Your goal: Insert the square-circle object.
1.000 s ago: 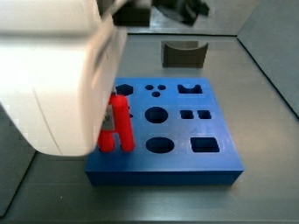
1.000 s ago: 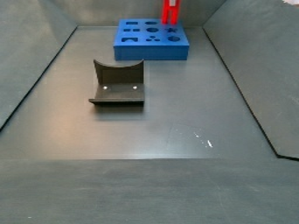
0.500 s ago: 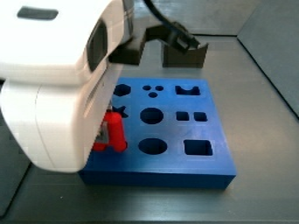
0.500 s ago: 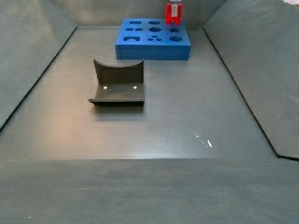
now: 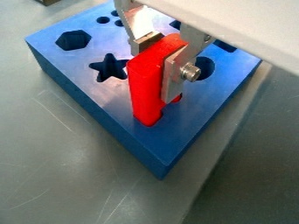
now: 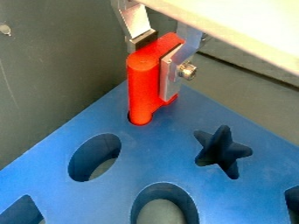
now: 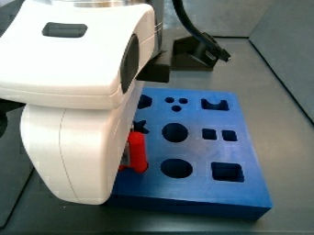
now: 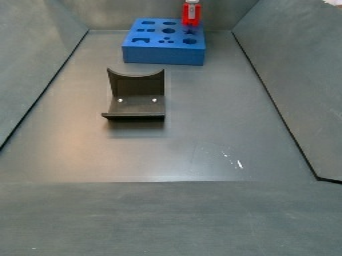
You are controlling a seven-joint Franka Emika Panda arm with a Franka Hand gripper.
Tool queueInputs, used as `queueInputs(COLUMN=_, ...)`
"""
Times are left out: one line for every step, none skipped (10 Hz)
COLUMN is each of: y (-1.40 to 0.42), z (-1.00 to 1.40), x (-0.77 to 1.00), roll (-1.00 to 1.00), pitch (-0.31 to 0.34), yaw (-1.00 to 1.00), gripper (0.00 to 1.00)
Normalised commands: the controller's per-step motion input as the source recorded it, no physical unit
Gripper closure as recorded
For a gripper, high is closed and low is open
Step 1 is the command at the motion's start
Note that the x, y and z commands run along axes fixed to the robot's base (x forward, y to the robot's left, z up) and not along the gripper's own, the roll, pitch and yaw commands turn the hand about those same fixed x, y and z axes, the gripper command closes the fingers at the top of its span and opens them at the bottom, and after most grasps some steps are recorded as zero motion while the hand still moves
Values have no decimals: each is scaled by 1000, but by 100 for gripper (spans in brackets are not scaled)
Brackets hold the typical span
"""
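The red peg (image 5: 149, 86) stands lower now than it did a second ago. In the earlier side pictures most of its length rose clear above the blue block (image 5: 82, 70); now only a shorter stub shows above the block's top face in both side views (image 7: 138, 151). That reads as the peg going down into its hole, so the insertion seems well under way, though probably not finished, since a fair part of the peg is still proud of the block.

The peg is bright red, glossy plastic, long and narrow, and it stands upright. In a wrist view (image 6: 142, 83) its lower end meets the block's top surface near one edge of the block, beside a round hole and not far from the star-shaped hole (image 6: 222, 147). Whether its two prongs are both seated cannot be told, because the lower end is out of sight within the block.

The pincer (image 5: 163, 54) is closed on the upper part of the peg: a silver finger plate (image 5: 181, 70) presses flat against one side, and the second finger (image 6: 138, 28) sits against the opposite side. It hangs directly above the block.

The block lies on the grey table (image 8: 187, 140) at its far end, seen in a side view (image 8: 163, 42). The dark curved holder (image 8: 134, 95) stands well apart from it, nearer the table's middle.
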Motion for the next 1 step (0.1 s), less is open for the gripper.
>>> queueInputs(y=-286, z=-143, x=-89, roll=87, pitch=-133, yaw=189, gripper=100)
